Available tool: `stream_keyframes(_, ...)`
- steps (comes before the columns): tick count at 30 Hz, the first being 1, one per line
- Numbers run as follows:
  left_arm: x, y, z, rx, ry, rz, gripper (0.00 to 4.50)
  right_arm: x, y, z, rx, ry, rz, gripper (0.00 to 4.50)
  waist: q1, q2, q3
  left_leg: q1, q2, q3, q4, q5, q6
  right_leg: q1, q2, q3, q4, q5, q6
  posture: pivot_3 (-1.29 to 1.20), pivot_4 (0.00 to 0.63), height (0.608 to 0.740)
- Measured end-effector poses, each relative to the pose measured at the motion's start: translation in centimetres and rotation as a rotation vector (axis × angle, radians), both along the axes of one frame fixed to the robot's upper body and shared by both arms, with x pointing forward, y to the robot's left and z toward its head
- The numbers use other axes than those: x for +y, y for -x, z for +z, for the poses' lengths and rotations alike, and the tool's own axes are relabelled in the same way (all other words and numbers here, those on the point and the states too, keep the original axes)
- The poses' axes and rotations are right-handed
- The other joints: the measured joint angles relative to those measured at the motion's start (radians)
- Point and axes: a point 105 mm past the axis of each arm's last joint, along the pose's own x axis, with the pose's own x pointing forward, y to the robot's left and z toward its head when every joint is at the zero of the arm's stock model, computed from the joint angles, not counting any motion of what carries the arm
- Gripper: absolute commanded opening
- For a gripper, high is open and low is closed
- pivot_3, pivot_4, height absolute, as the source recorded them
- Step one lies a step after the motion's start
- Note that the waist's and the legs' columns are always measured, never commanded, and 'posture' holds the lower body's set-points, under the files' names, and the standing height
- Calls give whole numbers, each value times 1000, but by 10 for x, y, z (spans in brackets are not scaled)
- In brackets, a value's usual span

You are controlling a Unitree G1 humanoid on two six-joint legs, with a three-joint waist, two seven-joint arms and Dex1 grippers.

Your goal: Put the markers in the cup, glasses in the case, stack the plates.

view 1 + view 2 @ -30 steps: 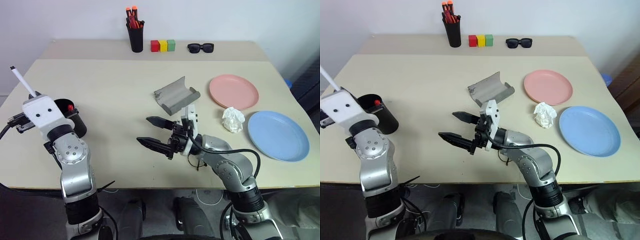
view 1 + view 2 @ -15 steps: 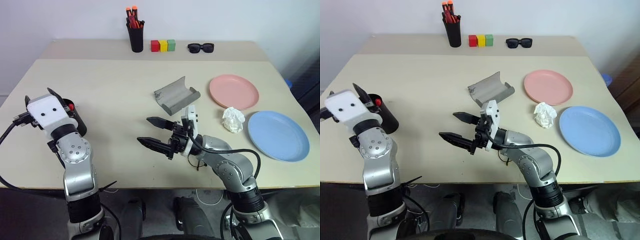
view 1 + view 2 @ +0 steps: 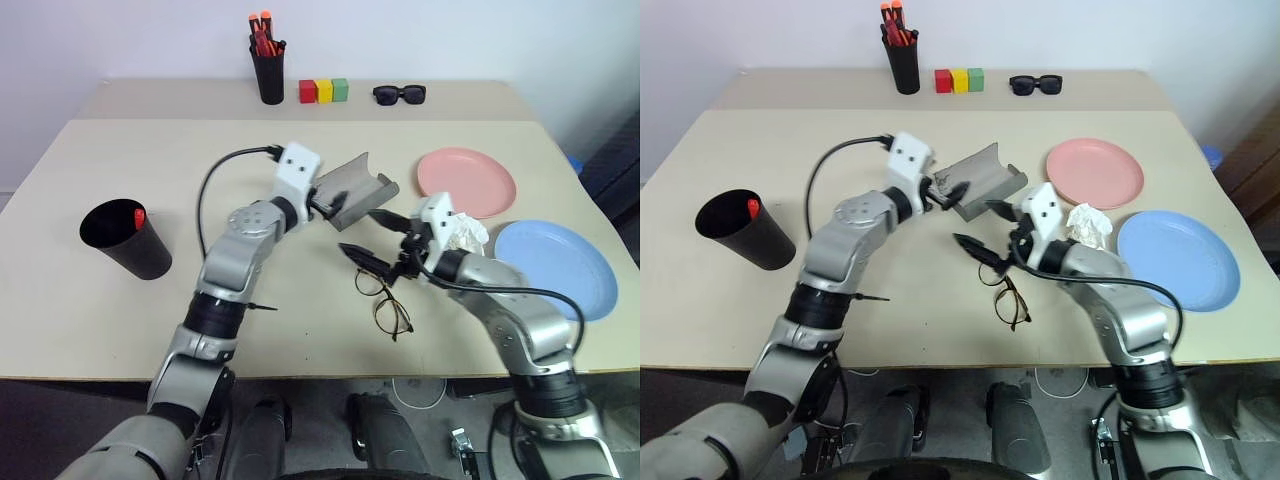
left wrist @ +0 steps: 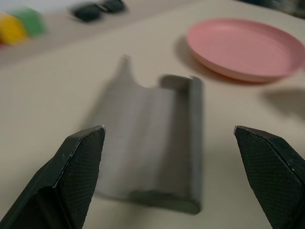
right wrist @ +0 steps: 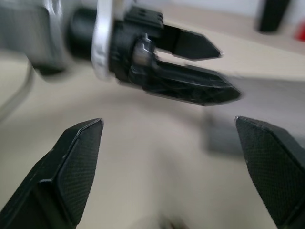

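Note:
The grey case (image 3: 358, 187) lies open mid-table, seen close in the left wrist view as the case (image 4: 157, 152). My left gripper (image 3: 332, 203) is open at the case's near-left end, with nothing between its fingers (image 4: 81, 162). My right gripper (image 3: 357, 231) is open and empty, hovering between the case and the wire-rimmed glasses (image 3: 386, 300), which lie flat on the table. The black cup (image 3: 126, 238) stands at the left with a red marker (image 3: 138, 214) end showing at its rim. The pink plate (image 3: 466, 182) and the blue plate (image 3: 556, 269) lie side by side at the right.
A crumpled white tissue (image 3: 466, 230) sits between the two plates, behind my right wrist. Along the far edge stand a black pen pot (image 3: 268, 72) of orange-capped pens, three coloured blocks (image 3: 325, 91) and black sunglasses (image 3: 400, 94).
My left gripper let go of the white marker over the cup, opened, and swung right across the table to the case. My right gripper moved right, uncovering the glasses.

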Motion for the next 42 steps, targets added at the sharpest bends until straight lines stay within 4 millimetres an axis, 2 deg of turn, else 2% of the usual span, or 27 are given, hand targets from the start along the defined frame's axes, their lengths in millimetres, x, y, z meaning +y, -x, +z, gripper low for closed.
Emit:
stream_keyframes(2,-5,-7,-8,71,-13,-28,4447,-19,5,-3,-2,64,-54,4500,-1,0,0,0,0,0,0,0,1,0,0,0,0,0,1,0,150,740)
stream_keyframes(7,-18,-11,-31,174,-56,-124,4447,-51,22,-5,-6,146,-174,4500,2,0,0,-1,0,0,0,-1,1,0,0,1,0,-1,1,0,150,740)
stream_keyframes(8,-18,-12,-34,187,-64,-137,4211,-55,26,-7,-3,156,-197,4500,3,0,0,-1,0,0,0,-1,1,0,0,1,0,-1,1,0,150,740)
stream_keyframes(10,-18,-13,-37,196,-68,-159,3677,-60,32,-9,4,167,-228,4500,2,0,0,-1,-1,1,1,-1,1,0,-1,2,0,-1,2,0,150,740)
stream_keyframes(17,-24,-15,-41,177,-72,-176,125,-59,37,-6,-13,178,-249,4500,3,0,0,-1,-1,1,1,-1,1,0,-1,2,0,-1,2,0,150,740)
stream_keyframes(24,-14,-16,-31,81,-108,-235,53,-58,37,-6,-11,175,-245,4500,2,0,0,-1,-1,1,1,-1,1,0,-1,2,0,-1,2,0,150,740)
stream_keyframes(27,15,-9,-25,-3,-170,-319,53,-56,37,-6,4,164,-233,4500,-6,1,0,0,1,2,-1,-1,1,-1,0,2,1,-1,1,0,150,740)
stream_keyframes(32,74,25,-36,-24,-319,-506,53,-49,39,-12,36,158,-189,4500,0,2,0,0,1,2,0,-1,1,-1,-1,2,1,-1,-1,0,150,740)
stream_keyframes(34,85,36,-39,-1,-344,-560,53,-44,41,-14,47,153,-166,4500,9,1,0,-1,1,1,1,-1,1,0,-2,2,1,-3,-3,0,150,740)
stream_keyframes(38,93,52,-39,46,-330,-627,53,-40,42,-16,58,147,-133,4500,18,1,0,-1,1,2,3,-1,1,1,-2,2,0,-3,-4,0,150,740)
stream_keyframes(42,98,57,-43,74,-333,-637,1259,-35,42,-17,72,138,-102,4500,16,1,0,0,1,1,3,-1,1,1,-1,2,1,-3,-4,0,150,740)
